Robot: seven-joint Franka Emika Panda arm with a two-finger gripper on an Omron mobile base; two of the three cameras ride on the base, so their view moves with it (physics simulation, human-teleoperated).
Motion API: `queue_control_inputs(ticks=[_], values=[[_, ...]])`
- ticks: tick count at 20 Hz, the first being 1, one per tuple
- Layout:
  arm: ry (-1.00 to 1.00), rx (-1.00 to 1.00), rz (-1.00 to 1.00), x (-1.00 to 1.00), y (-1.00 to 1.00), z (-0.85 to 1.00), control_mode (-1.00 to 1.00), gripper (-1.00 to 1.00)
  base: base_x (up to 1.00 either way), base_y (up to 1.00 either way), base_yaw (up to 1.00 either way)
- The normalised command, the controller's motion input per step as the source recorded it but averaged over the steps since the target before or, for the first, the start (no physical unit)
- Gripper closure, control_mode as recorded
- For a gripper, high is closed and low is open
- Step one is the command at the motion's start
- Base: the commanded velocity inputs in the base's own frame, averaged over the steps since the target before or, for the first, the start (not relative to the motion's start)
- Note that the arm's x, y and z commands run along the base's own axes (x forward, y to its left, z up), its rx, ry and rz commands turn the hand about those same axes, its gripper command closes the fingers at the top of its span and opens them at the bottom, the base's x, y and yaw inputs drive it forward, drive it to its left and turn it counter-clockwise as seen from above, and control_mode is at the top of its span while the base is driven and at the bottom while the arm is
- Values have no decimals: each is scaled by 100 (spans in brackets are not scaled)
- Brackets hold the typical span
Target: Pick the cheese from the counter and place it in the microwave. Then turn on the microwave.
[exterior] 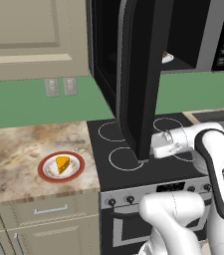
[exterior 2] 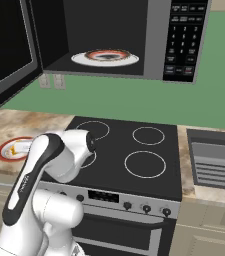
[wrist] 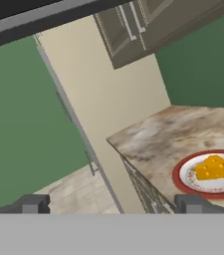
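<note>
Cheese (exterior: 62, 164), an orange wedge, lies on a red-rimmed white plate (exterior: 48, 173) on the marbled counter (exterior: 14, 149), left of the black stovetop (exterior 2: 129, 150). Microwave (exterior 2: 159, 35) above the stove hangs open, its door (exterior: 141, 74) swung out; inside sits a white turntable plate (exterior 2: 105, 58) bearing a red-rimmed dish. Gripper (wrist: 111, 204) spreads wide, holding nothing, well apart from the cheese.

Green wall (exterior: 34, 107) runs behind everything, two pale outlets (exterior: 61, 87) set into it. Beige cabinets (exterior: 29, 35) hang up on the left. Black stovetop (exterior 2: 129, 150) sits centre with knobs along its front, a steel sink (exterior 2: 214, 160) off right. Light tiled floor (wrist: 68, 191) below.
</note>
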Motion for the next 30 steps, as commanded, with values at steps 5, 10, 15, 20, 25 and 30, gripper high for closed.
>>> queue_control_inputs(ticks=[5, 10, 15, 20, 25, 30], values=[[-17, 0, -9, 8, 20, -10, -100, -100, 0, 0, 0], [-11, 0, -13, 0, 12, -7, -100, -100, 0, 0, 0], [-3, 0, -24, 0, 21, 0, -100, -100, 0, 0, 0], [0, 0, -28, -6, 16, -6, -100, -100, 0, 0, 0], [-6, 1, -26, -6, 18, -16, -100, -100, 0, 0, 0], [-13, 2, -16, -9, 15, -29, -100, -100, 0, 0, 0]])
